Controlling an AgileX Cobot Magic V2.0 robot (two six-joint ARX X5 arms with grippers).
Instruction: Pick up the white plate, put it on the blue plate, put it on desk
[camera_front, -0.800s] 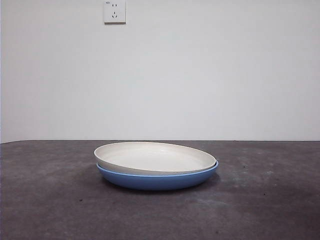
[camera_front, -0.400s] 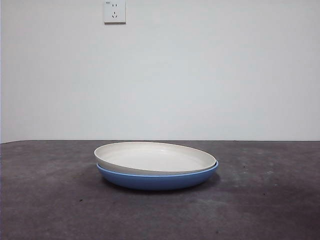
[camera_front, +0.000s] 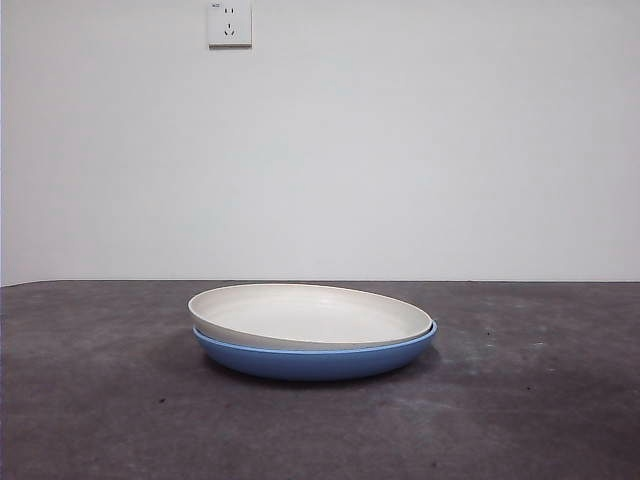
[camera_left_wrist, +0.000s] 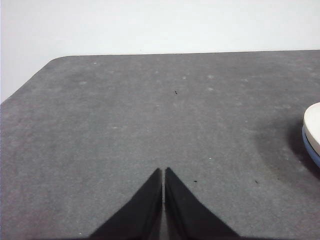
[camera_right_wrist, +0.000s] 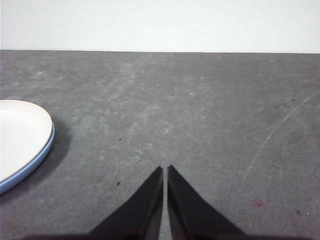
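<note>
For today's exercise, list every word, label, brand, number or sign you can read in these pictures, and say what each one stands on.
Wall socket: a tiny dark marking in its upper left corner, too small to read.
White plate: no text visible.
Blue plate: no text visible.
Desk: only specks and scuffs, no text.
So nothing here can be quoted as readable.

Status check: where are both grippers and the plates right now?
Left gripper shut, empty, over bare desk. Right gripper same. White plate sits tilted in blue plate, mid-desk. Nothing in the way.
</note>
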